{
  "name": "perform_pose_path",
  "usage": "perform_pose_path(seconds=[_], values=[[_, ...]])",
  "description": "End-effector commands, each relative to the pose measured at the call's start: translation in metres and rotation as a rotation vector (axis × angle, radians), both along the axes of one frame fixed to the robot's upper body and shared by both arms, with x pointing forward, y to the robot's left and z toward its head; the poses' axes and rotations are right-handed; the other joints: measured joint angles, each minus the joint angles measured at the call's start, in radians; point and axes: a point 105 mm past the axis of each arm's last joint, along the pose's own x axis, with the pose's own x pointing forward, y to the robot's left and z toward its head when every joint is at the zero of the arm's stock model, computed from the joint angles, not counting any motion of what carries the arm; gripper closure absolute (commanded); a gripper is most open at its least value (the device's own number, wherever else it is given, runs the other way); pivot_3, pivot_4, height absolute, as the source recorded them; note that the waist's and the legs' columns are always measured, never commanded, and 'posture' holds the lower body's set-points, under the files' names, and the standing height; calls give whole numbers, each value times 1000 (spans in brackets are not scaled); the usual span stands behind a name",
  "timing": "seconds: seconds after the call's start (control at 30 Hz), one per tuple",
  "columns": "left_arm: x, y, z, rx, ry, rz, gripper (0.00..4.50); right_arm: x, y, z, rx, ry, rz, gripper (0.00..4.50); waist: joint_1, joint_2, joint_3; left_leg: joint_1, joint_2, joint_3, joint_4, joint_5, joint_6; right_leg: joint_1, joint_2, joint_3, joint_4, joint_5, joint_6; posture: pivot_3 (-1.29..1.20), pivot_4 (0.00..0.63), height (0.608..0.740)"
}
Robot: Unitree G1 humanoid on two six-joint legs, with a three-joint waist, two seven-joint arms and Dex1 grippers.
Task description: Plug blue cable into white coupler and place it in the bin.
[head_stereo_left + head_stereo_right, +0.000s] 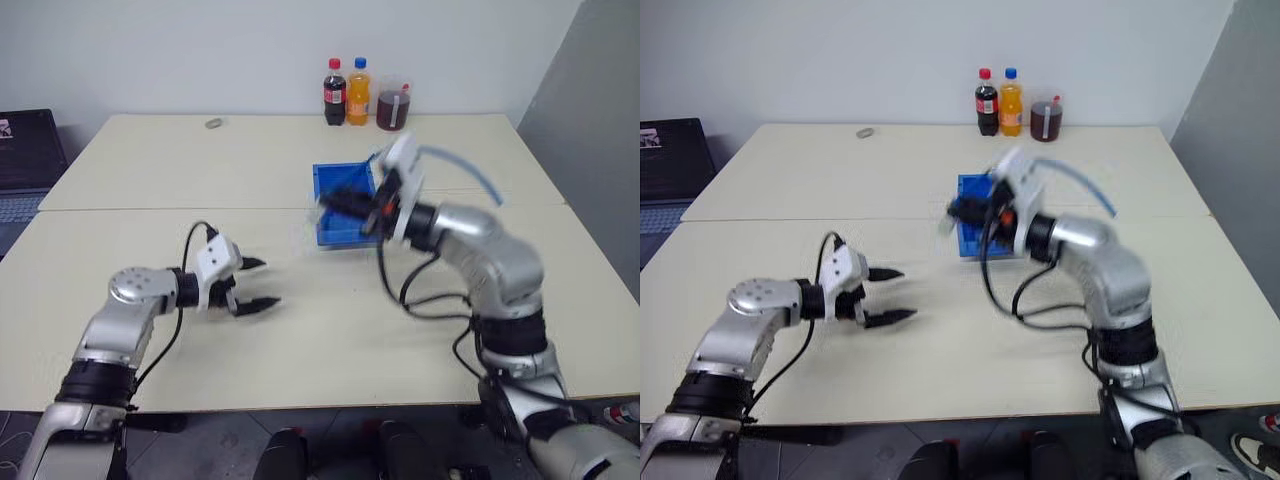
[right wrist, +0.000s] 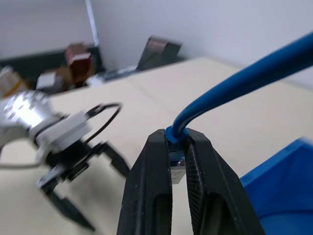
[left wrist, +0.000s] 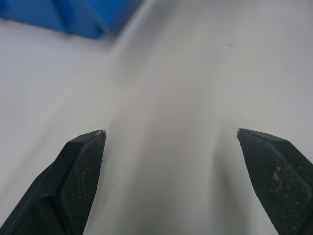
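Note:
My right gripper (image 2: 175, 134) is shut on the plug end of the blue cable (image 2: 244, 83). It is raised over the near left part of the bin (image 1: 345, 232), a low bright-blue tray at mid table. The cable (image 1: 470, 168) arcs up and away to the right over my right forearm. A pale blur (image 1: 317, 213) at those fingertips may be the white coupler; I cannot tell for sure. My left gripper (image 1: 268, 283) hovers over the near table, left of the bin, open and empty, pointing toward it. The bin's corner (image 3: 73, 19) lies beyond its fingers (image 3: 83, 166).
Two bottles (image 1: 347, 92) and a cup of dark drink (image 1: 392, 106) stand at the table's back edge. A small grey object (image 1: 213, 124) lies at the back left. A laptop (image 1: 25, 150) sits off the table's left side. A grey panel (image 1: 600, 120) rises on the right.

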Motion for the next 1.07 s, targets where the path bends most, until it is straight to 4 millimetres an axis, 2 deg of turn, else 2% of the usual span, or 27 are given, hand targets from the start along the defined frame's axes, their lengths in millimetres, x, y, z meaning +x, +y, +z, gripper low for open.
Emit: perform_pose_path(seconds=[0.03,0.1,0.17,0.3,0.47,0.57,0.63,0.77,0.93,1.07], values=[[11,-8,25,-55,-72,17,0,36,-10,3,35,47,-112,4392,-2,0,0,0,0,0,0,0,0,0,0,0,0,1,-1,0,150,740],[14,-14,33,-73,-85,8,0,56,-9,-1,22,77,-148,4392,-3,0,0,-1,0,2,0,0,0,0,0,1,-1,1,-2,0,150,740],[15,-18,36,-69,-91,-2,0,73,-5,-11,-37,120,-159,3680,-7,0,1,-3,0,4,0,0,0,-3,0,3,-1,1,-2,0,150,740],[15,-21,36,-57,-93,-12,0,88,-13,-29,-216,122,-163,2808,-9,-1,2,-6,0,7,-2,0,0,-10,0,5,1,1,-2,0,150,740],[12,-19,39,-61,-91,-5,0,80,-28,-29,-367,95,-64,1531,-4,0,2,-18,-1,8,0,0,0,-16,-3,4,0,1,-3,0,150,740],[11,-14,38,-51,-89,6,0,66,-41,-34,-490,86,33,782,-4,0,3,-19,-2,10,0,0,0,-17,-5,4,-1,2,-3,0,150,740],[12,-10,38,-50,-83,26,0,55,-52,-40,-559,93,90,110,-3,0,3,-19,-2,10,1,0,0,-17,-5,4,-1,1,-3,0,150,740],[15,1,40,-52,-101,89,0,39,-67,-47,-610,82,130,43,-2,0,3,-19,-2,9,1,0,0,-17,-4,3,0,1,-3,0,150,740],[16,24,43,-64,-121,233,0,25,-95,-44,-446,77,5,43,-4,0,3,-19,-2,8,3,0,0,-17,-4,3,2,1,-2,0,150,740],[12,30,46,-85,-132,241,0,12,-114,-50,-375,115,-70,43,2,-1,3,-19,-2,8,4,0,0,-17,-4,3,3,1,-2,0,150,740]])
